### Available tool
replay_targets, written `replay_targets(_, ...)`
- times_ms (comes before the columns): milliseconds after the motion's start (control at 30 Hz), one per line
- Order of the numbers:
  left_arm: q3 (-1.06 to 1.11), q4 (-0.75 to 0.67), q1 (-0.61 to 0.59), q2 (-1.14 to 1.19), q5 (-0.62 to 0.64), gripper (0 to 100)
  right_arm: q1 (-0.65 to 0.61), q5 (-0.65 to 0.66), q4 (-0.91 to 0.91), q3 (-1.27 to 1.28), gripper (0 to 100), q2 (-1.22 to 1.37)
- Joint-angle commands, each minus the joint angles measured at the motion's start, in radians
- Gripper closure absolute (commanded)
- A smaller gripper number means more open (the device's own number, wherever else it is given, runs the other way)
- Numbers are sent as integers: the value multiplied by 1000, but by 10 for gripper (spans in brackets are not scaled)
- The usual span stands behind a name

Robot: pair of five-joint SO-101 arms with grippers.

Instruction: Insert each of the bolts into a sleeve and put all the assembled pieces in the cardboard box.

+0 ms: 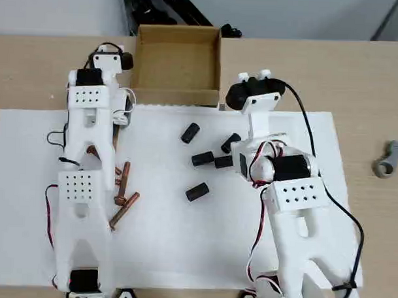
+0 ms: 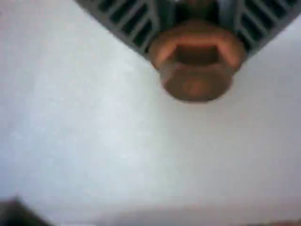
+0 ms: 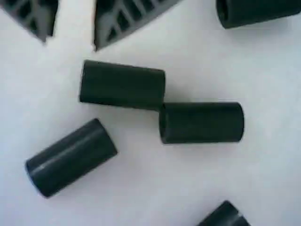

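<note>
High view puts the box (image 1: pixel 178 63) at twelve o'clock, sleeves (image 1: pixel 202 158) near centre, bolts (image 1: pixel 123 182) at nine. Our left tool (image 2: pixel 195 28) pinches a bolt (image 2: pixel 195 66); right tool (image 3: pixel 70 40) hangs spread over sleeves. We judge: sleeve pickup next, then alignment.

We see the gripper (image 3: pixel 70 42) at the edge of the frame, its two grey ribbed fingers (image 3: pixel 127 19) standing apart over the white sheet (image 3: pixel 155 183). In the middle lie the first sleeve (image 3: pixel 122 85) and the second sleeve (image 3: pixel 201 122), both black and touching at one corner. The third sleeve (image 3: pixel 70 157) lies tilted near them, not touching. The fourth sleeve (image 3: pixel 256 12) and the fifth sleeve (image 3: pixel 223 214) are cut by opposite edges.
</note>
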Motion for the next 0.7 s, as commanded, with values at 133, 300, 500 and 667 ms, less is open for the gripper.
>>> replay_targets(133,44,9,-21,14,5,995,-7,-129,27,-49,934,1)
replay_targets(300,71,11,3,-144,21,995,-1,-176,28,-110,934,2)
replay_targets(500,329,9,66,-506,26,995,-7,-250,28,-245,933,12)
replay_targets(667,585,5,124,-818,61,995,-24,-367,70,-342,925,148)
